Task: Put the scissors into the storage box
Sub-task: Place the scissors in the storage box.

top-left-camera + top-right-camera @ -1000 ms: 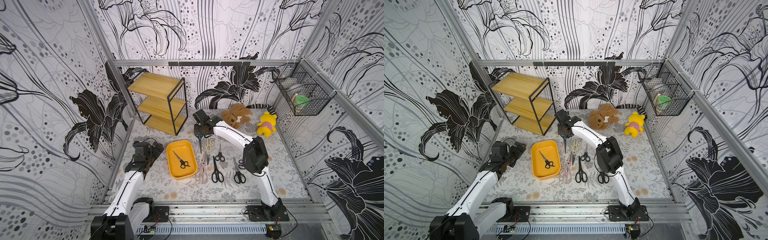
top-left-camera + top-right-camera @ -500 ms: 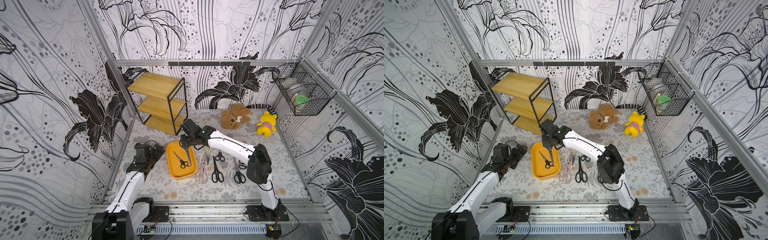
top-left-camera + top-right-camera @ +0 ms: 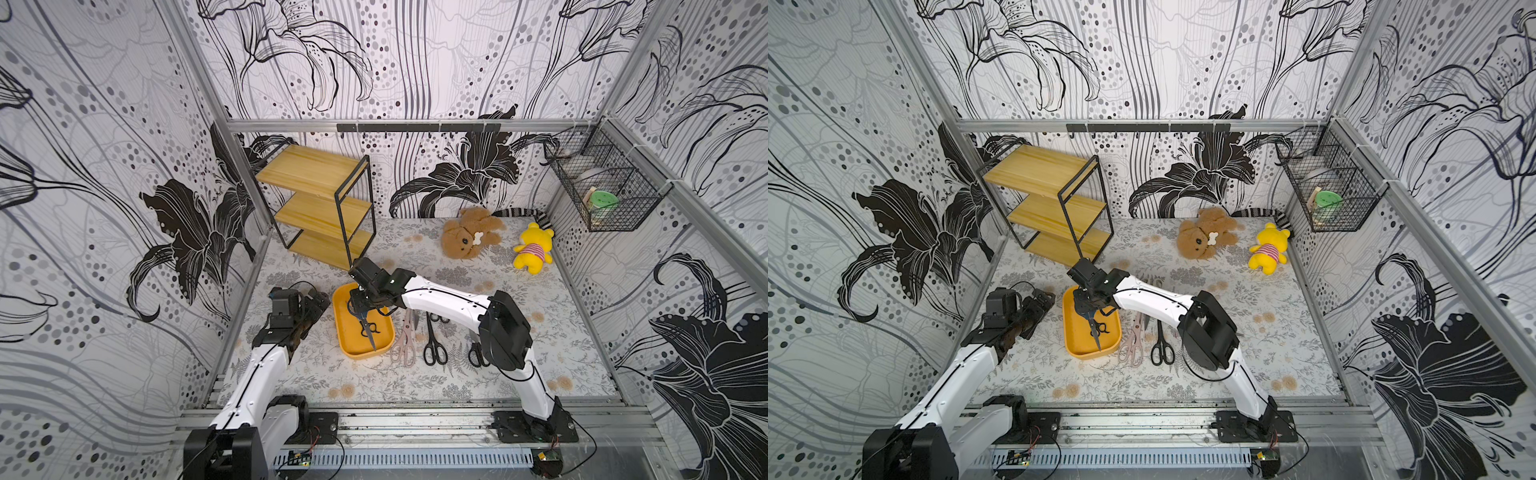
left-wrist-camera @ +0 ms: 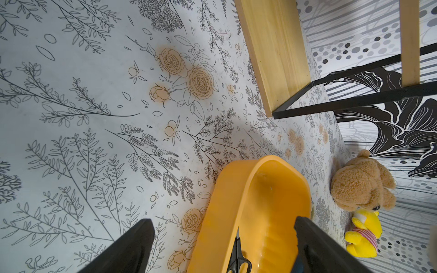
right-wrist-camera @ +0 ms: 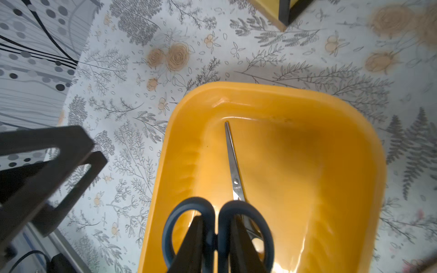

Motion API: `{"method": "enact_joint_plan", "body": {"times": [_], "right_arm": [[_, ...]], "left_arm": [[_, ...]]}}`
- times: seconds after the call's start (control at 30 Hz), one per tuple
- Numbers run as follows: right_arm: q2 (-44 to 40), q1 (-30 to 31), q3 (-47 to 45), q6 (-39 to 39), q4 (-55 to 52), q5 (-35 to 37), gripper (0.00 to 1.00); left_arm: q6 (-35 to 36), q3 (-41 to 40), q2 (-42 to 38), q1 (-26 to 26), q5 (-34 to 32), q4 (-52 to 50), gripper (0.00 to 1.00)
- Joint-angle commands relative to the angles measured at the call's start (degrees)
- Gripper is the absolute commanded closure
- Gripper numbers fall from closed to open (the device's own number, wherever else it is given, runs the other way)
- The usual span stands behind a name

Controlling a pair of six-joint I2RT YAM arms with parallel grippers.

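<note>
Right wrist view, staring down the right gripper [image 5: 216,236]: clenched on the handle loops of the dark blue scissors [image 5: 246,210], hanging right over the storage box [image 5: 260,92], blade end pointing toward 6 o'clock in both top views. Already got one black-handled pair [image 5: 233,165] lying flat on the box floor, tip aimed at roughly 11 o'clock. So, best guess, sitting at one banked plus one about to drop. Left to do: let go of the blue pair, then go back for the rest out on the tabletop [image 3: 457,374] at the box's 3 o'clock. Can make out a pale pink pair [image 3: 404,338] just beside the box, a big black pair [image 3: 432,336] next to that, plus a few more half hidden under the right arm [image 3: 449,297], so can't give an exact count. Over at the box's 9 o'clock, left gripper [image 4: 222,221] spread wide, gripping nothing. Reckon well under halfway.
</note>
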Motion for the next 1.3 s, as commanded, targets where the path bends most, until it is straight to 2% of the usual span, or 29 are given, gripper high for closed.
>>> {"method": "enact_joint_plan", "body": {"times": [0.0, 0.67, 0.77, 1.0, 1.17, 1.27], "right_arm": [[2.3, 0.2, 0.9, 0.0, 1.2, -0.4, 0.98], [12.3, 0.2, 10.1, -0.3, -3.3, 3.0, 0.96], [12.6, 0.2, 10.0, -0.3, -3.3, 3.0, 0.91], [11.8, 0.2, 10.2, -1.0, -3.4, 3.5, 0.72], [10.3, 0.2, 11.2, -1.6, -3.8, 3.6, 0.65], [9.2, 0.1, 12.3, -2.1, -4.4, 4.1, 0.65]], "left_arm": [[1.3, 0.4, -1.4, 0.5, -0.5, -0.6, 0.03], [2.5, -0.3, -3.0, 0.6, 0.6, -2.0, 0.03], [2.7, -0.1, -2.9, 0.6, 0.5, -2.1, 0.02], [2.3, 0.5, -2.6, 0.6, 0.7, -2.1, 0.02], [2.5, 1.2, -2.7, 0.6, 0.8, -2.8, 0.03], [3.2, 1.9, -2.7, 0.6, 0.8, -3.4, 0.02]]}}
